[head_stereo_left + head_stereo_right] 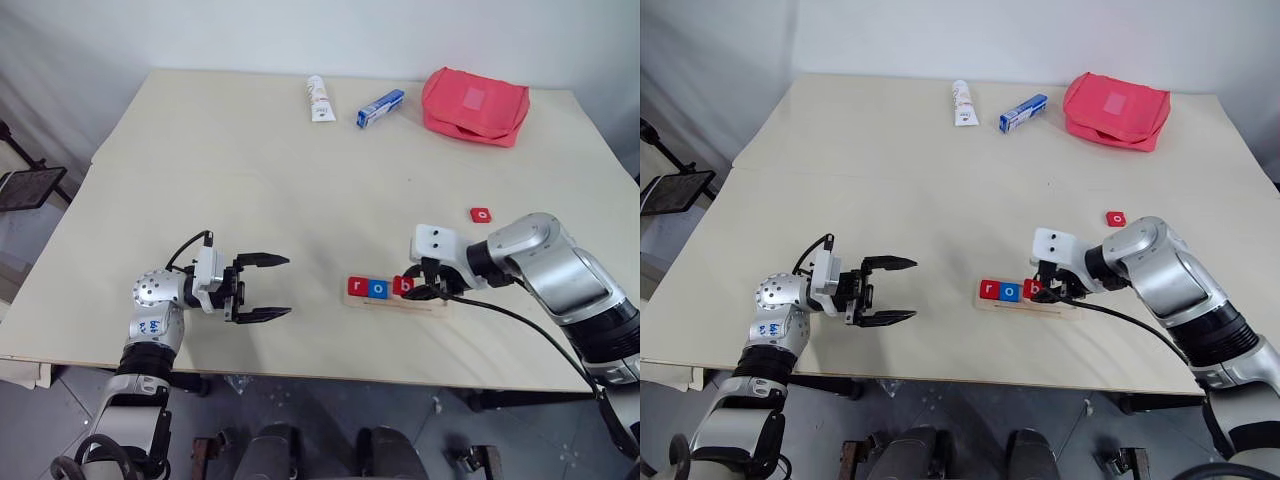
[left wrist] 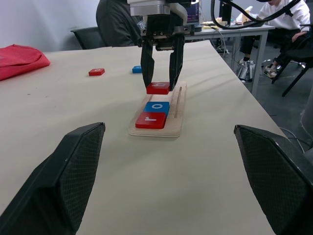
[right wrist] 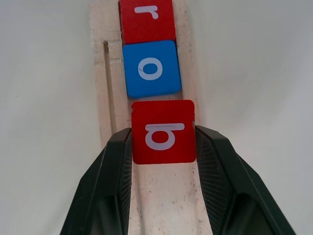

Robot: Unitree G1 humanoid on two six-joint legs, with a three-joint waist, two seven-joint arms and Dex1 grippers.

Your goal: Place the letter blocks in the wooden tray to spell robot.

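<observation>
Right wrist view: red square letter block with white "b" (image 3: 164, 131) pinched between both black fingers (image 3: 116, 176) of right end effector (image 3: 164, 161), over narrow pale wooden tray (image 3: 100, 93); jaws clamped against block's two side edges. Just beyond it in the tray, blue square block with white "o" (image 3: 151, 68), then red square block with white "r" (image 3: 146, 19) touching it; small gap between "b" and "o". Long thin slot alongside the row of blocks

Left eye view: tray near front edge of pale beige bench (image 1: 250, 180), right of centre. Further red square block (image 1: 481, 214) loose on bench, behind right arm, well apart from tray. Left wrist view: blue square block (image 2: 137, 69) also loose, near that red one

Left end effector (image 1: 265, 287) level above bench, pointing toward tray, well apart from it, jaws spread wide, nothing held

Along far edge: white tube (image 1: 318, 98), blue-and-white box (image 1: 380, 108), red fabric pouch (image 1: 474, 105)
</observation>
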